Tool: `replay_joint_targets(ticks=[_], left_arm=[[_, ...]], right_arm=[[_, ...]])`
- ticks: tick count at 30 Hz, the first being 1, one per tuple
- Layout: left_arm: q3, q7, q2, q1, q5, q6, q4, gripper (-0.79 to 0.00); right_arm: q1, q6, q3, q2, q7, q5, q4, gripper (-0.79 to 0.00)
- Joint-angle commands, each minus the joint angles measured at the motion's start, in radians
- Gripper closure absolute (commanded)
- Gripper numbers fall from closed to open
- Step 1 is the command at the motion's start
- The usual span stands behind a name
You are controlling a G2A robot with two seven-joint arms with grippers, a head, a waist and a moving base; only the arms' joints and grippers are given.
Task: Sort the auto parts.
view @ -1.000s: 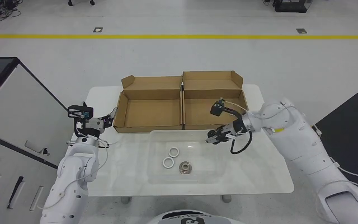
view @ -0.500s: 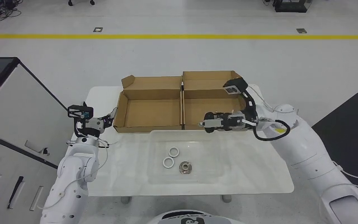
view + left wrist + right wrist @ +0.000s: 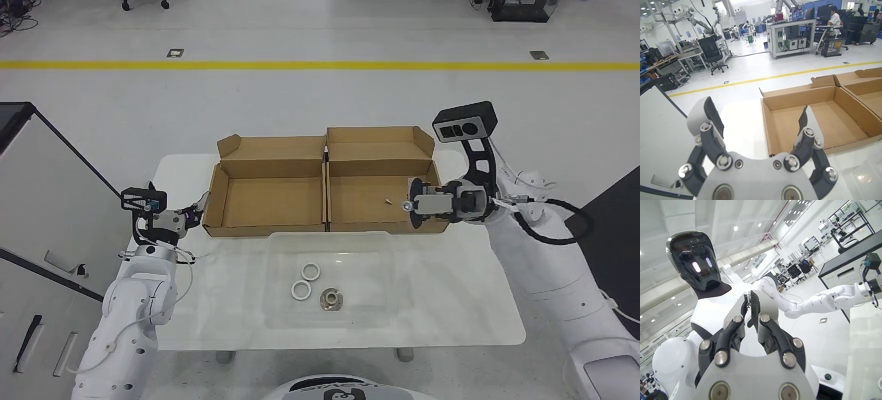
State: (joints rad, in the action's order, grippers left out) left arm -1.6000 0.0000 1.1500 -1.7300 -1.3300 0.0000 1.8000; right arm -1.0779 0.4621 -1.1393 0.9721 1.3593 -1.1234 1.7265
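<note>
Right end effector (image 3: 407, 206) clamped on a small threaded bolt (image 3: 747, 297), whose tip pokes past the fingertips. Right box (image 3: 355, 200) floor lies far beneath it; release probably next. Left end effector (image 3: 761, 117) fingers apart, well off.

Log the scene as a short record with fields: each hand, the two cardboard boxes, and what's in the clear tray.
left hand: open, empty, beside the left cardboard box
right hand: shut on a small threaded screw, above the right cardboard box
left box contents: nothing visible
right box contents: one small pale piece
clear tray: two white rings, one metal flanged part
</note>
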Motion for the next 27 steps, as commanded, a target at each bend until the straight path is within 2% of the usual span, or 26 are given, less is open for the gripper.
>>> replay_joint_targets(ticks=[1, 7, 12, 18, 27], left_arm=[[0.0, 0.0, 0.0, 0.0, 0.0, 0.0, 0.0, -0.785], [0.0, 0.0, 0.0, 0.0, 0.0, 0.0, 0.0, -0.785], [0.0, 0.0, 0.0, 0.0, 0.0, 0.0, 0.0, -0.785], [0.0, 0.0, 0.0, 0.0, 0.0, 0.0, 0.0, -0.785], [0.0, 0.0, 0.0, 0.0, 0.0, 0.0, 0.0, -0.785]], right_arm=[[0.0, 0.0, 0.0, 0.0, 0.0, 0.0, 0.0, 0.0], [-0.009, -0.009, 0.0, 0.005, -0.024, -0.014, 0.045, 0.0], [-0.009, -0.038, 0.022, 0.027, 0.037, -0.219, 0.079, 0.0], [0.003, -0.088, 0.036, 0.062, 0.087, -0.385, 0.086, 0.0], [0.006, -0.119, 0.046, 0.108, 0.09, -0.562, 0.059, 0.0]])
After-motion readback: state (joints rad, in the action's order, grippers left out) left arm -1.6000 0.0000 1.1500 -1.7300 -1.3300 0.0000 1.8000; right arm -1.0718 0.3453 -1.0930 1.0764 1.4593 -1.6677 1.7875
